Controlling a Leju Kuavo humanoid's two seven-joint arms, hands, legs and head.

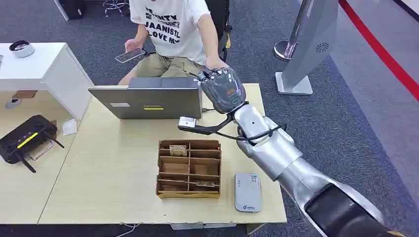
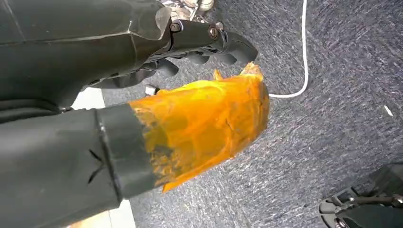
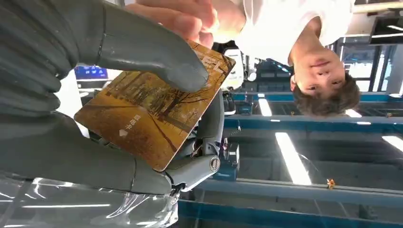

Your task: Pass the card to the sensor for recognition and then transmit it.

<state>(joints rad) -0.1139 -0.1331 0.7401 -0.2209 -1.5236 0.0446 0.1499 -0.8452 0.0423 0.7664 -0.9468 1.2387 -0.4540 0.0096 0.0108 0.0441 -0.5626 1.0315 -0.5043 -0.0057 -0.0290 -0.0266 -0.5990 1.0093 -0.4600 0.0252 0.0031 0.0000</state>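
My right hand [image 1: 222,89] is raised over the table's far edge, towards a seated person [image 1: 173,29]. In the right wrist view it [image 3: 95,142] pinches an orange-brown card [image 3: 152,114] with a tree picture, its thumb pressed on the card's face. The person's fingers [image 3: 185,16] touch the card's far edge. In the head view my hand hides the card, and the person's hand [image 1: 216,63] is partly hidden behind mine. The grey sensor [image 1: 247,191] lies flat near the table's front edge. My left hand [image 2: 204,47] hangs over the carpet, holding nothing.
A cardboard card organiser [image 1: 188,168] stands mid-table, left of the sensor. A grey laptop [image 1: 148,101] sits at the far edge in front of the person, who holds a phone [image 1: 130,55]. A black device with antennas [image 1: 27,138] lies on the left table.
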